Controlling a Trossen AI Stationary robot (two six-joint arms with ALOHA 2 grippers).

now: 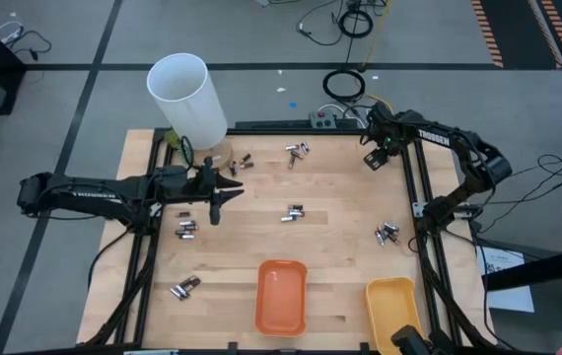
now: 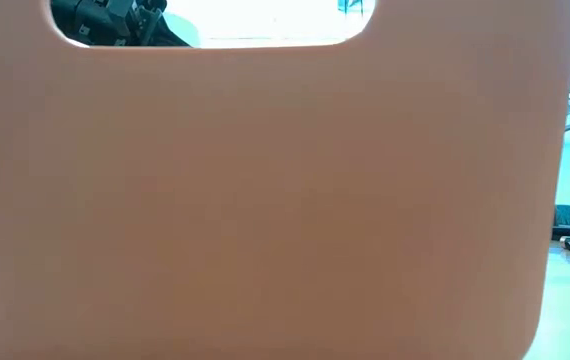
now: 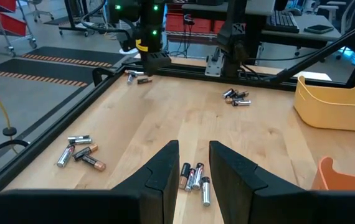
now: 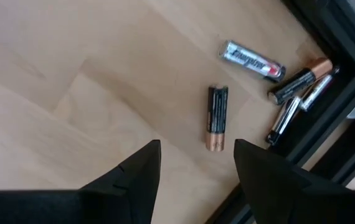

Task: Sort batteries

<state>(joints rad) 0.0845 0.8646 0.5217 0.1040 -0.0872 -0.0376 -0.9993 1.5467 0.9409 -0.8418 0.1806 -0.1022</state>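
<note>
The batteries (image 1: 293, 212) are small cylinders, some silvery, some dark with coppery ends, lying flat in loose clusters across the wooden table (image 1: 340, 187): centre, twelve o'clock (image 1: 298, 151), three o'clock (image 1: 387, 234), nine o'clock (image 1: 186, 229) and seven o'clock (image 1: 184, 288).

A tall white tube (image 1: 188, 99) stands at the eleven o'clock corner. An orange tray (image 1: 281, 296) sits at six o'clock, a yellow tray (image 1: 392, 306) at five o'clock; the orange tray wall fills nearly the whole low view.

The left gripper (image 1: 216, 196) hangs left of centre, fingers parted and empty, the centre cluster (image 3: 194, 178) just ahead. The right gripper (image 1: 372, 158) hovers at one o'clock, fingers spread and empty, over a dark cell (image 4: 217, 127) near the black frame rail (image 4: 339, 99).

Bare wood lies open between clusters.
</note>
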